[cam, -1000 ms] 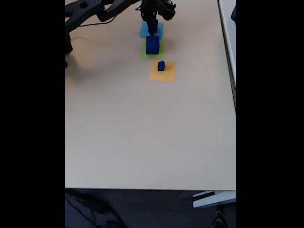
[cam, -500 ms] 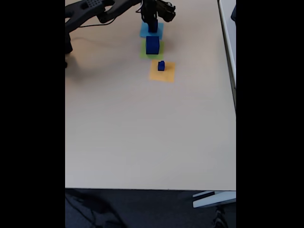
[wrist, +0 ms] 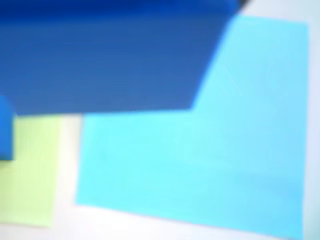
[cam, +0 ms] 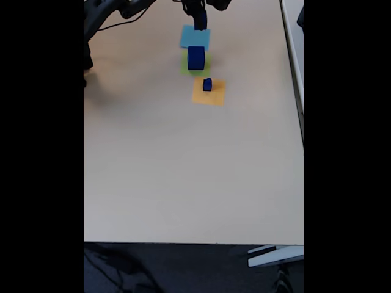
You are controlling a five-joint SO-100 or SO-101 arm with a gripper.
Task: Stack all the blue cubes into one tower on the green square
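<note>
Blue medium cube appears pinched in the claw, above the light-blue square; carry toward the large cube on the green square just beyond, centre, lower gently; small cube waits farther off.

Arm: black, jointed, entering the fixed view from the top left, reaching rightward along the top edge.
Gripper: dark, pointing downward, raised.
Jaws: clamped on something dark blue.

Black arm of chunky segments, thin black cable trailing
</note>
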